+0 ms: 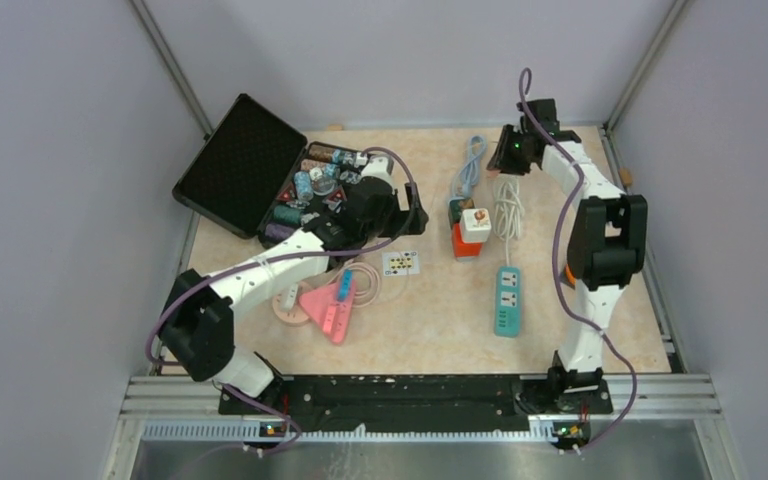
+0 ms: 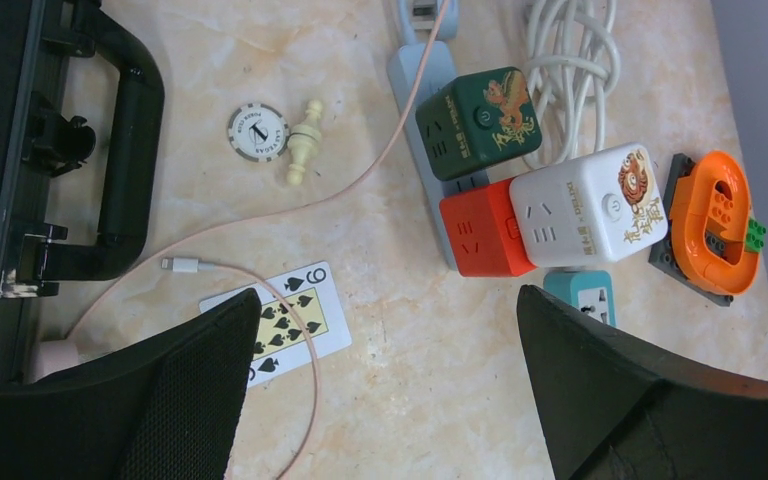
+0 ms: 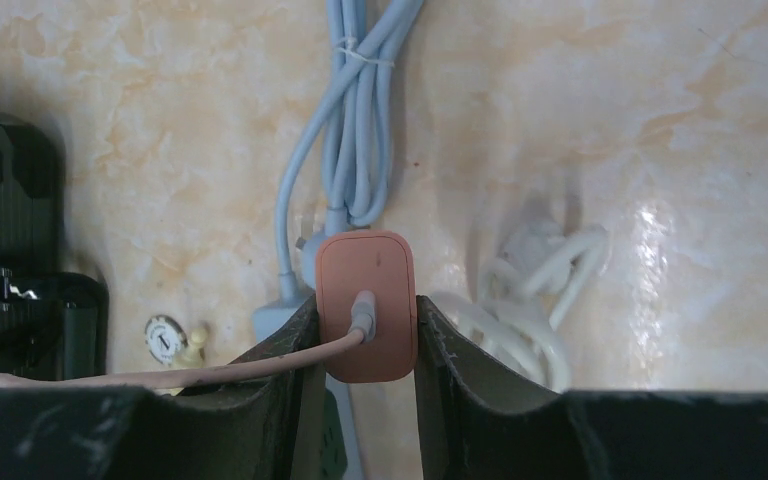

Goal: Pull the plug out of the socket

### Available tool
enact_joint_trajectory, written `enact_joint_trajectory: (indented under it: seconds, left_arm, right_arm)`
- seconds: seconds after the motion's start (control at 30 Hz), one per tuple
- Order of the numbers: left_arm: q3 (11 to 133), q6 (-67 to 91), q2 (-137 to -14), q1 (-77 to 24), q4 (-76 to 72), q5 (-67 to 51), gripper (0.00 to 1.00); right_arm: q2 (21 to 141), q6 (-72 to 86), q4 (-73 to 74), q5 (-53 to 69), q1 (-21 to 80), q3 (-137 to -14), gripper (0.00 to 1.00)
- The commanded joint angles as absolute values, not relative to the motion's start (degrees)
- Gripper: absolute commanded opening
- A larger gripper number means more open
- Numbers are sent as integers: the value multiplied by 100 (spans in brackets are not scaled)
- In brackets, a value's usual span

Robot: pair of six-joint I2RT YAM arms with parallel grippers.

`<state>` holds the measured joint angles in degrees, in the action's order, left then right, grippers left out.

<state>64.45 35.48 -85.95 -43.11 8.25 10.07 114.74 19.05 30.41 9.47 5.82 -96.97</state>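
Pink plug [image 3: 365, 268] sits between right gripper [image 3: 365, 310] jaws; both sides touching.

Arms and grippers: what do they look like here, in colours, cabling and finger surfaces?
The left arm and right arm have white links with black joint housings, and a purple cable loops along each. The left gripper has broad black wedge-shaped fingers, one with a finely textured pad. The right gripper has dark fingers, scuffed with pale flecks.
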Motion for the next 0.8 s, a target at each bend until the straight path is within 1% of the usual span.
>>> enact_joint_trajectory:
  seconds: [0.0, 0.1, 0.27, 0.43, 0.47, 0.53, 0.63, 0.7, 0.73, 0.77]
  left_arm:
    - [6396, 3712, -8702, -4227, 829, 830, 97]
    - [6359, 3752, -8747, -4140, 889, 799, 97]
    - [6313, 3820, -8797, -4031, 949, 703, 97]
    - [6258, 3900, -8865, -3971, 964, 540, 97]
    - [6258, 3916, -8880, -3962, 985, 497, 97]
    - [6266, 3936, -8901, -3939, 1018, 423, 97]
    - [6273, 3932, -8962, -3916, 1004, 323, 97]
    - [6319, 3901, -9018, -3895, 1015, 213, 97]
    - [6352, 3887, -9034, -3890, 1033, 134, 97]
    - [6376, 3874, -9049, -3885, 1053, 75, 96]
  right_arm:
    - [12054, 2007, 2836, 1410, 588, -10287, 4]
    - [12197, 1966, 2904, 1419, 581, -10331, 7]
    - [12034, 1682, 3072, 1501, 588, -9950, 9]
    - [11942, 1214, 3556, 1619, 587, -9719, 16]
    - [11925, 1121, 3749, 1605, 588, -9705, 19]
    - [11852, 948, 3917, 1480, 586, -9644, 30]
    - [11700, 934, 3856, 1286, 586, -9556, 47]
    - [11554, 950, 3751, 1374, 588, -9522, 55]
    - [11445, 988, 3653, 1437, 589, -9454, 63]
    - [11286, 1007, 3549, 1507, 588, -9406, 66]
